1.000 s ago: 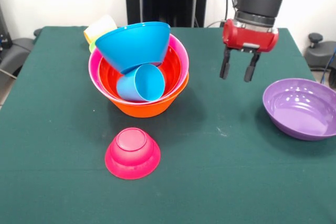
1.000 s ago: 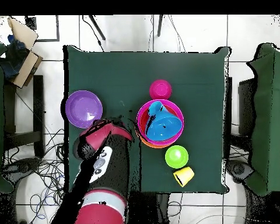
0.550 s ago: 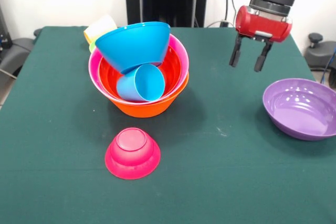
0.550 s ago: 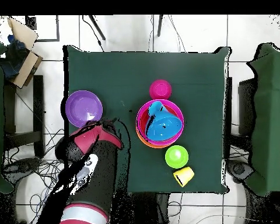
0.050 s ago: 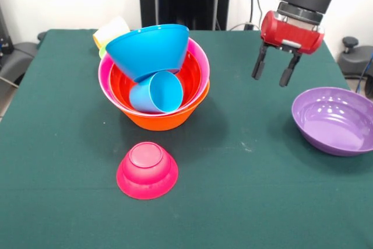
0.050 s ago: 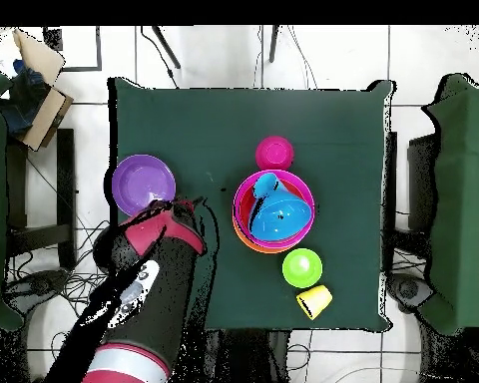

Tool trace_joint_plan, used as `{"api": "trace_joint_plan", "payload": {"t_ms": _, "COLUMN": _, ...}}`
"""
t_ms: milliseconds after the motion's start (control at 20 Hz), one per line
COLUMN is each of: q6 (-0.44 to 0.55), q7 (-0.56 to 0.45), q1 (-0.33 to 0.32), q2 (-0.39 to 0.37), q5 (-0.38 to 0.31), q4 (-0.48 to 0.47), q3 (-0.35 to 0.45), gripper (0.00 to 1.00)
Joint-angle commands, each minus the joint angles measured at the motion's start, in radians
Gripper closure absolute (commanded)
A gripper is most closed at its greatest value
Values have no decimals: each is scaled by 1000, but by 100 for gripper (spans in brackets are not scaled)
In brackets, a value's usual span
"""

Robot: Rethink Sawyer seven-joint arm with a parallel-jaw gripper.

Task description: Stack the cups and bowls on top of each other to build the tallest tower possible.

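The tower (image 5: 154,80) (image 6: 273,211) is a large orange bowl (image 5: 160,119) holding a pink bowl (image 5: 105,74) and a red-orange one (image 5: 125,86). Inside lie a light blue cup (image 5: 156,93) on its side and a tilted blue bowl (image 5: 148,48). A magenta bowl (image 5: 147,169) (image 6: 274,153) sits upside down in front. The purple bowl (image 5: 335,121) (image 6: 143,186) stands upright at the right. A yellow-orange cup (image 5: 111,30) (image 6: 314,300) and a green bowl (image 6: 302,267) lie behind the tower. My gripper (image 5: 271,69) hangs open and empty above the table, between tower and purple bowl.
The green tablecloth (image 5: 245,190) covers the table. A cardboard box (image 6: 36,85) sits off the table's corner in the overhead view. Tables with green covers stand at both sides.
The gripper rose and shifted toward the purple bowl over the last second. Bowls and cups have not moved.
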Motion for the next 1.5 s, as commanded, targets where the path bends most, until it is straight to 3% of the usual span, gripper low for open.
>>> {"api": "trace_joint_plan", "payload": {"t_ms": 50, "q6": 56, "q7": 164, "q1": 29, "q2": 68, "q5": 67, "q4": -72, "q3": 15, "gripper": 0}}
{"api": "trace_joint_plan", "payload": {"t_ms": 150, "q6": 62, "q7": 157, "q1": 43, "q2": 57, "q5": 79, "q4": -60, "q3": 10, "gripper": 0}}
{"api": "trace_joint_plan", "payload": {"t_ms": 300, "q6": 114, "q7": 114, "q1": 32, "q2": -44, "q5": 101, "q4": 15, "q3": 71, "gripper": 0}}
{"api": "trace_joint_plan", "payload": {"t_ms": 550, "q6": 147, "q7": 88, "q1": 19, "q2": -122, "q5": 140, "q4": 57, "q3": 122, "gripper": 0}}
{"api": "trace_joint_plan", "payload": {"t_ms": 900, "q6": 64, "q7": 47, "q1": -33, "q2": -158, "q5": 142, "q4": 82, "q3": 195, "gripper": 0}}
{"api": "trace_joint_plan", "payload": {"t_ms": 1050, "q6": 43, "q7": 49, "q1": -40, "q2": -136, "q5": 131, "q4": 65, "q3": 190, "gripper": 0}}
{"api": "trace_joint_plan", "payload": {"t_ms": 1300, "q6": -18, "q7": 51, "q1": -55, "q2": -14, "q5": 109, "q4": -30, "q3": 171, "gripper": 0}}
{"api": "trace_joint_plan", "payload": {"t_ms": 1500, "q6": -11, "q7": 50, "q1": -54, "q2": 34, "q5": 112, "q4": -84, "q3": 163, "gripper": 0}}
